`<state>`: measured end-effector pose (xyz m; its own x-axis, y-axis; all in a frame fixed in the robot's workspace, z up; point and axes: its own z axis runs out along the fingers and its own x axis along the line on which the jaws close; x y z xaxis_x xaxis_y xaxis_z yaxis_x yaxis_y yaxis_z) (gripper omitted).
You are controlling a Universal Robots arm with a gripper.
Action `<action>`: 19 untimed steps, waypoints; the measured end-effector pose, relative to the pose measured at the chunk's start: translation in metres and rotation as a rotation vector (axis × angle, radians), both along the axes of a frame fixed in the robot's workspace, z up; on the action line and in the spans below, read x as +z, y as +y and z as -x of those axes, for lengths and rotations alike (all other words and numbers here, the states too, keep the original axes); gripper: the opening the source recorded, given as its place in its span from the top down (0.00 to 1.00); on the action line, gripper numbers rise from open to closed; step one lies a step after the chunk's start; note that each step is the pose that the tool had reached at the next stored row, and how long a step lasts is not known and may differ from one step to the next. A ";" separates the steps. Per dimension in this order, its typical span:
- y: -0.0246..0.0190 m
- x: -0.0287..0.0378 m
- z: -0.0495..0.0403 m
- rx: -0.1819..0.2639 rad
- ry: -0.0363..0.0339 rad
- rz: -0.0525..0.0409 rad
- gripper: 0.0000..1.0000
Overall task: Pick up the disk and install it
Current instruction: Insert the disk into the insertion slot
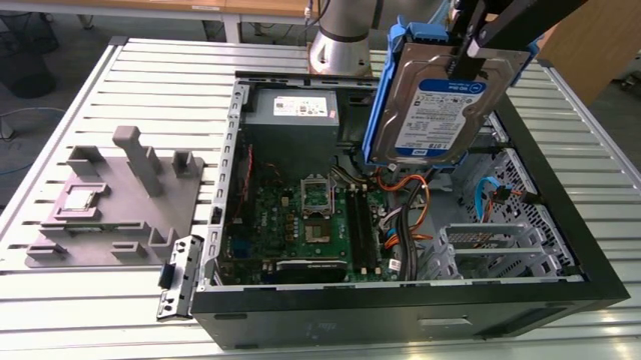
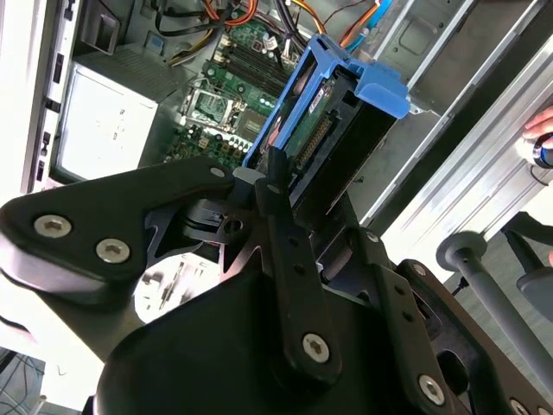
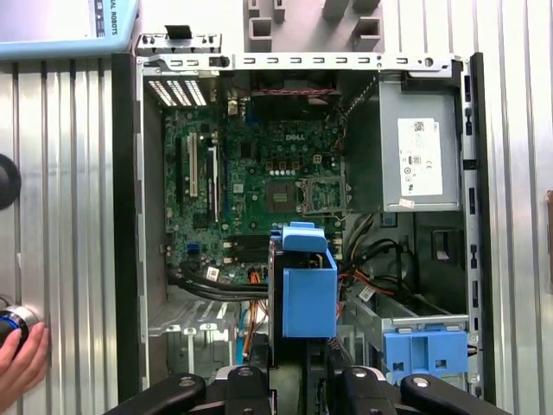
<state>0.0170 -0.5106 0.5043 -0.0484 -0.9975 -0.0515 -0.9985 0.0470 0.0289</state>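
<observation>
The disk, a silver-grey hard drive with a white-and-blue label in a blue carrier frame, hangs tilted above the open computer case. My gripper holds its upper end. In the second wrist view the disk sticks out past one black finger, connector edge showing. In the first wrist view the disk appears edge-on over the drive bay area beside the motherboard, with my gripper behind it.
A grey power-supply box sits at the case's far end. A smaller blue latch lies in the bay. A grey fixture block stands at the exterior view's left. A person's hand rests on the slatted table.
</observation>
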 end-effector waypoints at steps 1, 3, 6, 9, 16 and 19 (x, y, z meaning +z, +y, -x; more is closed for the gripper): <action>-0.0001 0.0000 0.0000 0.000 0.0000 0.0000 0.65; -0.0007 -0.0001 0.0000 0.000 0.0000 -0.0001 0.65; -0.0023 0.0000 -0.0001 0.000 0.0000 0.0000 0.65; -0.0041 0.0000 -0.0001 0.000 0.0000 0.0000 0.65; -0.0079 -0.0001 0.0000 0.000 0.0000 -0.0001 0.65; -0.0085 0.0000 -0.0001 0.000 0.0000 0.0000 0.65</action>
<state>0.0171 -0.5190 0.5043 -0.0483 -0.9975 -0.0515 -0.9985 0.0468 0.0289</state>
